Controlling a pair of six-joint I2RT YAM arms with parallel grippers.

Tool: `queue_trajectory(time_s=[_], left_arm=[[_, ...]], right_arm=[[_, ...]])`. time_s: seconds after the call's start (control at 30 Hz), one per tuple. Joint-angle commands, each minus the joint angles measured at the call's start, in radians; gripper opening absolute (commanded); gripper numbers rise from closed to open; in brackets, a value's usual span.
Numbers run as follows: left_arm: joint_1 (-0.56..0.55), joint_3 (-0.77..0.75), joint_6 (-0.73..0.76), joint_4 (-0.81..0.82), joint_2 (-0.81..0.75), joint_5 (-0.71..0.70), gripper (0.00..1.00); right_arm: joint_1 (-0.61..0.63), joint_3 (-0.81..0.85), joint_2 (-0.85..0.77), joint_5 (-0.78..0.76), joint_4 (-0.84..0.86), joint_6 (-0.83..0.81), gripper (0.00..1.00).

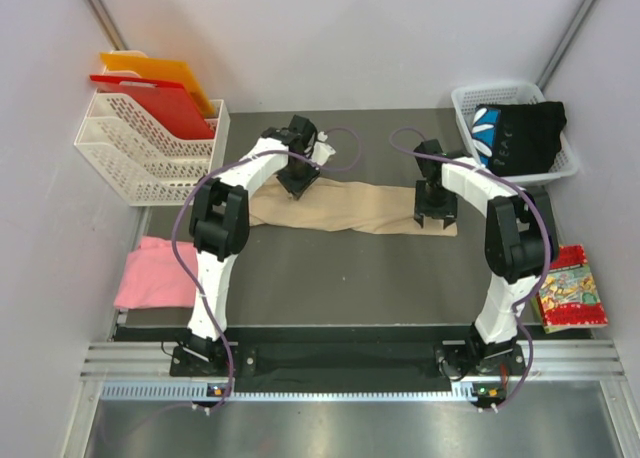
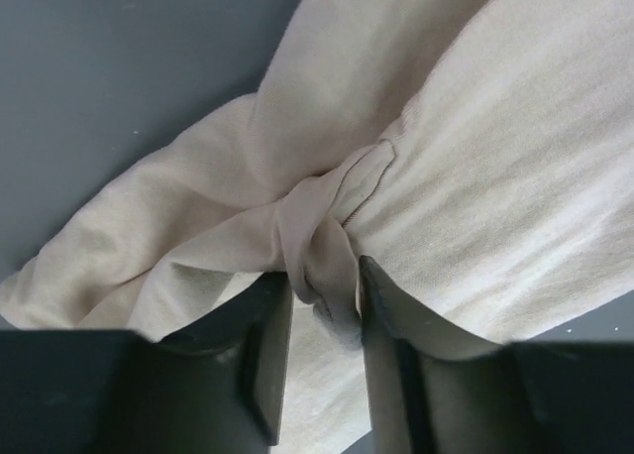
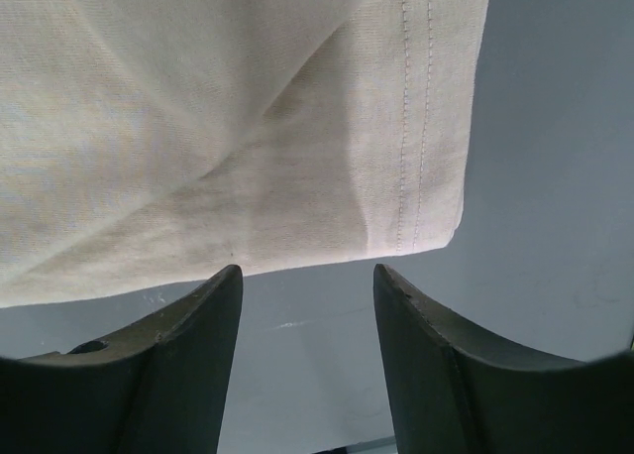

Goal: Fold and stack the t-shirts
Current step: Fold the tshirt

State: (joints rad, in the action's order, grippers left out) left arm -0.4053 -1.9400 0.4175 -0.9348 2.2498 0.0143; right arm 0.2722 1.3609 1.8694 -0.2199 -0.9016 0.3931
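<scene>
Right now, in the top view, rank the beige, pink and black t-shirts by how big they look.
1. beige t-shirt, spread out, clearly largest.
2. black t-shirt and pink t-shirt look alike; both partly hidden, so unranked.

Top external: looked down from above and behind the arm bases, facing the far wall. Stood far enough back to take in the whole table [image 1: 330, 268], both arms and the side walls.

Left wrist: rode just behind the left gripper [image 2: 322, 305], aimed along its fingers. Sat very close on the beige t-shirt [image 2: 495, 176], cloth across most of the frame.

Right wrist: sat likewise behind the right gripper [image 3: 307, 285]. Pointed down, probably near vertical, at a hemmed corner and bare table.

Shared the beige t-shirt across all three views. Caught opposite ends of it from the two wrists.
</scene>
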Motion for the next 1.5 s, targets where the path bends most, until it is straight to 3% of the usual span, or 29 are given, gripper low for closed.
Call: queue_trajectory(time_s=[0.0, 0.3, 0.37, 0.43, 0.47, 0.73, 1.1, 1.47], left_arm=[[0.002, 0.030, -0.013, -0.019, -0.039, 0.055, 0.48], [-0.062, 0.001, -0.019, -0.056, -0.081, 0.030, 0.52], [-0.078, -0.042, -0.014, -0.081, -0.073, 0.036, 0.64], [-0.093, -0.060, -0.013, -0.140, -0.067, 0.061, 0.84], [-0.096, -0.056, -0.011, -0.156, -0.068, 0.062, 0.99], [-0.092, 0.197, -0.052, -0.087, -0.226, 0.012, 0.99], [-0.018, 0.326, -0.095, -0.049, -0.345, -0.083, 0.99], [0.056, 0.467, -0.063, 0.068, -0.256, -0.116, 0.99]], right_arm=[[0.004, 0.004, -0.042, -0.021, 0.021, -0.007, 0.57], [0.004, -0.005, -0.029, -0.013, 0.027, -0.008, 0.59], [0.004, -0.006, -0.030, -0.012, 0.029, -0.010, 0.61], [0.004, -0.006, -0.032, -0.015, 0.027, -0.011, 0.66], [0.004, -0.006, -0.032, -0.016, 0.029, -0.011, 0.67], [-0.022, 0.067, -0.018, -0.041, 0.006, -0.022, 0.70], [-0.067, 0.303, 0.148, -0.042, -0.034, -0.030, 0.71], [-0.238, 0.135, 0.097, -0.018, 0.039, -0.031, 0.70]])
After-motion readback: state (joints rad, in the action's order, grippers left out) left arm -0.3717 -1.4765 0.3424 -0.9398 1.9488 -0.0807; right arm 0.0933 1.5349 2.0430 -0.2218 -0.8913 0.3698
